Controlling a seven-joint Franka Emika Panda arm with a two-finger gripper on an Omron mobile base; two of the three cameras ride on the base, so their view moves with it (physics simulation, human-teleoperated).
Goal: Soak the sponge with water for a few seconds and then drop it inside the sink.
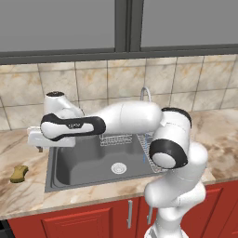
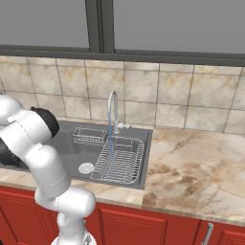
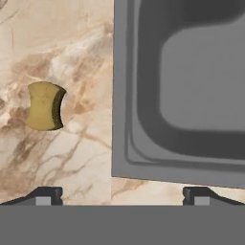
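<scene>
The reaching step is in hand: the sponge (image 1: 18, 173) has not yet been picked up, and nothing has been soaked. It lies flat on the marble surface (image 1: 28, 195), left of the sink (image 1: 58, 174), near its left rim but apart from it. The jaws are spread wide and empty; the gripper (image 3: 122, 196) is held over the surface by the sink's left edge, its two dark tips seen at the bottom of the hand view, with the sponge (image 3: 44, 106) off to one side of the line between them and not yet framed.

The next move is judged to call for a shift of the hand sideways until the sponge sits between the tips, then a descent and a closing on it. After that a carry is needed to the water (image 2: 110, 143), a thin pale stream falling from the faucet (image 2: 113, 107) onto the dish rack (image 2: 119, 160) at the right of the basin.

The sponge is a short block with pinched sides; in the left base view its long axis seems to run roughly front to back along the left edge of the sink, slightly tilted. The pinched waist is judged the natural place to be clamped
</scene>
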